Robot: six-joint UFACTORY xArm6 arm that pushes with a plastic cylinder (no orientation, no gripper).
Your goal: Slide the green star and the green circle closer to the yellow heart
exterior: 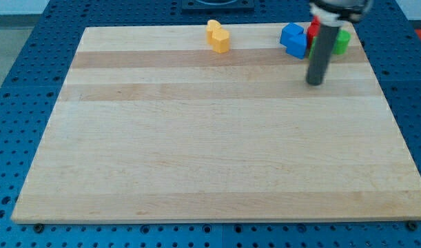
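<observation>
A yellow heart (pixel 218 36) lies near the top edge of the wooden board (pixel 210 151), a little left of the middle. At the view's top right is a tight cluster: a blue block (pixel 293 39), a red block (pixel 311 30) behind it, and two green blocks. The dark rod crosses the cluster and hides part of the red and green blocks, but I can tell the right green block is round. I see two green blocks, one on each side of the rod. My tip (pixel 314 82) rests on the board just below the cluster, apart from the blocks.
The board sits on a blue perforated table (pixel 17 83). The cluster lies close to the board's top right corner. The arm's dark body (pixel 337 7) enters from the view's top right.
</observation>
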